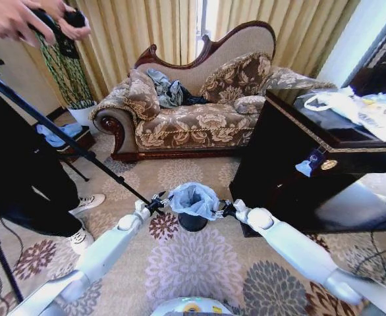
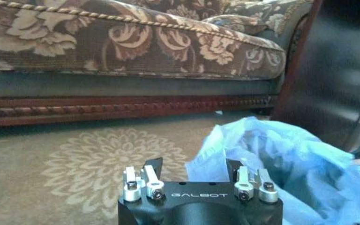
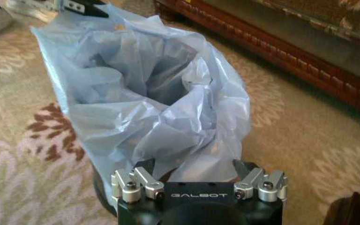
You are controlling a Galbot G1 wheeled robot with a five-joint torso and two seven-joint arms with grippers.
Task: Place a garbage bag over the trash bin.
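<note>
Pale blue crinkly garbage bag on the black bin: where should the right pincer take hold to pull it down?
Probably the loose rim fold of the pale blue crinkly plastic garbage bag nearest the right pincer, approached from the robot's right. There the film bunches above the small black cylindrical trash bin, offering a thick pleat. The left pincer sits open at the opposite edge.

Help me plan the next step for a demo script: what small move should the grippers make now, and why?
Probably ease both grippers down. The bag is draped over the bin, with the left gripper and right gripper open at opposite sides, but it bunches above the rim, bin wall bare below.
</note>
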